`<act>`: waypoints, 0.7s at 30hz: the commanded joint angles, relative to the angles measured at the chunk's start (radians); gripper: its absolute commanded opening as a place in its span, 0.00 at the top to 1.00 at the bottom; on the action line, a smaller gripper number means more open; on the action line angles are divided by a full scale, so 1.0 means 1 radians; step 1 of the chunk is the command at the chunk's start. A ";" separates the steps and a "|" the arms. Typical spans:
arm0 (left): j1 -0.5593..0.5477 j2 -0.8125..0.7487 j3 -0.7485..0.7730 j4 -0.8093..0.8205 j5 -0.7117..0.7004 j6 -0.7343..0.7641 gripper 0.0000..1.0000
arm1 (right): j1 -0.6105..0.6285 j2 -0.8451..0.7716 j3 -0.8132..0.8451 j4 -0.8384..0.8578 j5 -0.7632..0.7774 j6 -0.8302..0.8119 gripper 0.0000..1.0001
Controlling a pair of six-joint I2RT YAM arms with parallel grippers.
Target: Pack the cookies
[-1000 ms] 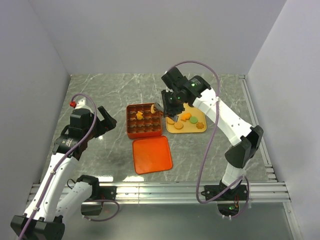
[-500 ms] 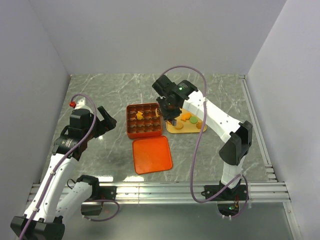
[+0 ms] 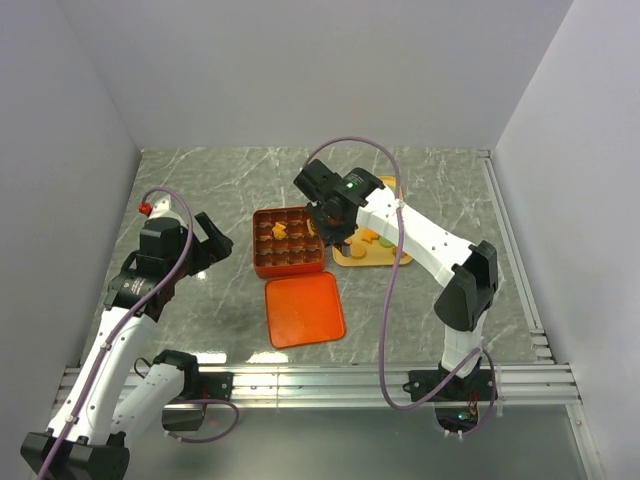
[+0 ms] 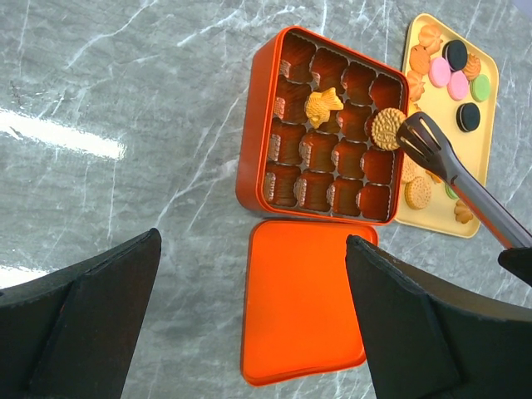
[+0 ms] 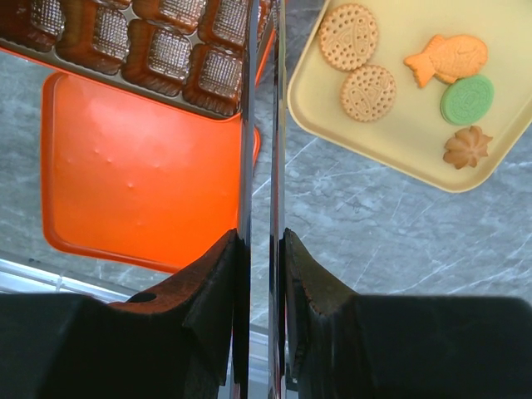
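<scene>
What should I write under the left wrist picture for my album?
Tongs hold a round cookie over the orange box, beside the yellow tray.

Tool (image 5: 259, 239) on thin tongs (image 5: 249, 150) between orange lid (image 5: 141, 166) and tray (image 5: 401, 137) of cookies (image 5: 370, 92).

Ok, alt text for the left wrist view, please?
Tongs hold a round tan cookie over an orange-red gridded box containing one fish-shaped cookie. Its lid lies below in the picture, a yellow tray of cookies to the right, the open left gripper framing the bottom.
</scene>
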 commanded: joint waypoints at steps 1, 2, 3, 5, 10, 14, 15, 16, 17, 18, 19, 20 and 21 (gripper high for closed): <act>-0.004 -0.012 0.000 0.015 -0.017 0.000 0.01 | 0.011 0.018 -0.009 0.030 -0.005 -0.028 0.99; -0.004 -0.012 -0.001 0.015 -0.017 0.000 0.01 | 0.011 0.020 -0.009 0.036 -0.008 -0.030 0.99; -0.004 -0.010 0.000 0.015 -0.017 0.000 0.01 | 0.018 0.026 -0.009 0.039 -0.011 -0.034 0.99; -0.004 -0.010 -0.001 0.015 -0.019 -0.002 0.01 | 0.018 0.034 -0.008 0.044 -0.011 -0.039 0.99; -0.004 -0.009 0.000 0.015 -0.019 -0.002 0.01 | 0.018 0.066 -0.002 0.047 -0.018 -0.047 1.00; -0.004 -0.007 0.000 0.014 -0.020 -0.002 0.01 | 0.021 0.080 -0.011 0.044 -0.019 -0.045 1.00; -0.004 -0.009 0.000 0.014 -0.020 -0.002 0.01 | 0.022 0.078 -0.023 0.044 -0.018 -0.042 1.00; -0.004 -0.007 0.000 0.014 -0.020 -0.002 0.01 | 0.022 0.077 -0.028 0.047 -0.021 -0.042 1.00; -0.004 -0.007 0.000 0.012 -0.020 -0.002 0.01 | 0.022 0.075 -0.035 0.050 -0.021 -0.042 1.00; -0.004 -0.007 0.000 0.014 -0.019 -0.002 0.01 | 0.022 0.071 -0.054 0.053 -0.030 -0.041 1.00; -0.004 -0.009 0.000 0.015 -0.019 0.000 0.01 | 0.025 0.071 -0.060 0.053 -0.034 -0.039 1.00; -0.004 -0.007 0.000 0.015 -0.019 0.000 0.01 | 0.033 0.071 -0.069 0.059 -0.037 -0.037 1.00; -0.004 -0.007 0.000 0.015 -0.019 0.000 0.01 | 0.036 0.072 -0.081 0.062 -0.038 -0.033 1.00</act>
